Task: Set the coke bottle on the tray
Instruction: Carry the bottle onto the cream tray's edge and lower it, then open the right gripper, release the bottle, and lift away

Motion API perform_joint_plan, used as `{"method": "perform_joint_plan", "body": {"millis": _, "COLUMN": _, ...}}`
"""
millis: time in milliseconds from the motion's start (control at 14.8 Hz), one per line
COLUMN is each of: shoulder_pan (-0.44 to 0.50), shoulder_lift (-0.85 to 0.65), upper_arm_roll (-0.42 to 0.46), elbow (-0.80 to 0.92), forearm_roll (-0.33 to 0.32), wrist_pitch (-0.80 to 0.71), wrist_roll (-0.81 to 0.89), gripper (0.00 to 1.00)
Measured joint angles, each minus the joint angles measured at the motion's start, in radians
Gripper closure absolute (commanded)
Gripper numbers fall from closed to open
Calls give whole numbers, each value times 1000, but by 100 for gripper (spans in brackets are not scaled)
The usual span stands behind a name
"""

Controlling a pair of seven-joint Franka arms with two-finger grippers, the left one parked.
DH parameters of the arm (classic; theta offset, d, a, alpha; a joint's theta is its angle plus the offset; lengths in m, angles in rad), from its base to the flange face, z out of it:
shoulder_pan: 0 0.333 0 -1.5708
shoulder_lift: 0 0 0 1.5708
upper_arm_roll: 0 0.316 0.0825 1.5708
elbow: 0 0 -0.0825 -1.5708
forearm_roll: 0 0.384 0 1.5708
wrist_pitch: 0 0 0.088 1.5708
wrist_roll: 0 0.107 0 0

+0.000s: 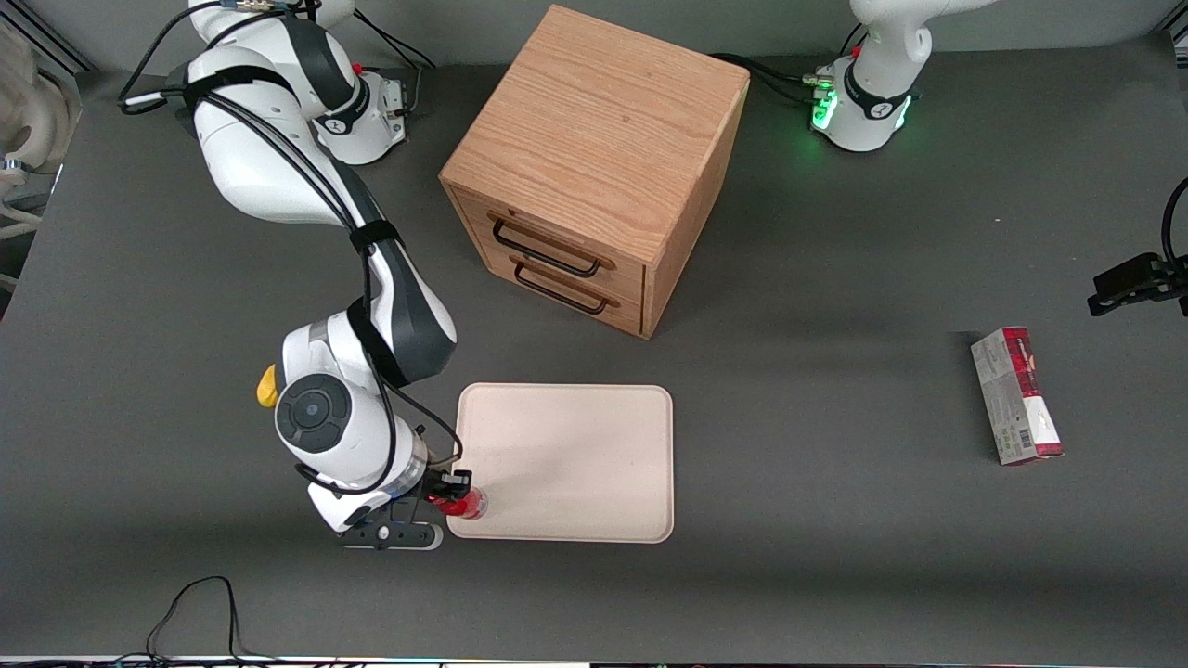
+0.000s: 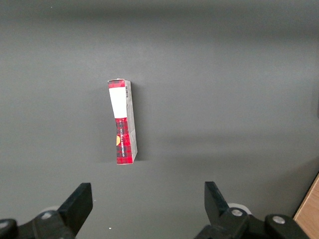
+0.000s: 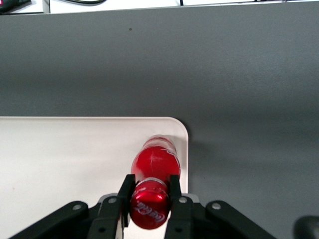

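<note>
My right gripper point(image 1: 455, 490) is shut on the neck of the coke bottle point(image 1: 461, 503), a small red bottle with a red cap. In the front view the bottle is over the corner of the cream-pink tray point(image 1: 594, 445) nearest the front camera at the working arm's end. In the right wrist view the bottle point(image 3: 155, 159) hangs over the tray's rounded corner point(image 3: 177, 124), with the two fingers point(image 3: 175, 186) pressed on either side of the cap. I cannot tell whether its base touches the tray.
A wooden drawer cabinet point(image 1: 594, 158) stands farther from the front camera than the tray. A red-and-grey carton point(image 1: 1016, 396) lies toward the parked arm's end, also in the left wrist view point(image 2: 123, 122). A yellow object point(image 1: 267, 385) shows beside my arm.
</note>
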Motion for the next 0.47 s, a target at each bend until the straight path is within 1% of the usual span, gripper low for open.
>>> {"method": "perform_joint_plan", "body": {"millis": 68, "shoulder_pan": 0, "shoulder_lift": 4, "upper_arm_roll": 0, "elbow": 0, "forearm_roll": 0, "wrist_pitch": 7, "wrist_roll": -1, "gripper": 74}}
{"method": "perform_joint_plan", "body": {"millis": 136, "shoulder_pan": 0, "shoulder_lift": 7, "upper_arm_roll": 0, "elbow": 0, "forearm_roll": 0, "wrist_pitch": 12, "wrist_roll": -1, "gripper": 60}}
{"method": "perform_joint_plan", "body": {"millis": 203, "shoulder_pan": 0, "shoulder_lift": 11, "upper_arm_roll": 0, "elbow": 0, "forearm_roll": 0, "wrist_pitch": 14, "wrist_roll": -1, "gripper": 27}}
{"method": "perform_joint_plan", "body": {"millis": 271, "shoulder_pan": 0, "shoulder_lift": 14, "upper_arm_roll": 0, "elbow": 0, "forearm_roll": 0, "wrist_pitch": 15, "wrist_roll": -1, "gripper": 0}}
{"method": "perform_joint_plan", "body": {"millis": 475, "shoulder_pan": 7, "shoulder_lift": 22, "upper_arm_roll": 4, "elbow": 0, "forearm_roll": -14, "wrist_pitch": 26, "wrist_roll": -2, "gripper": 0}}
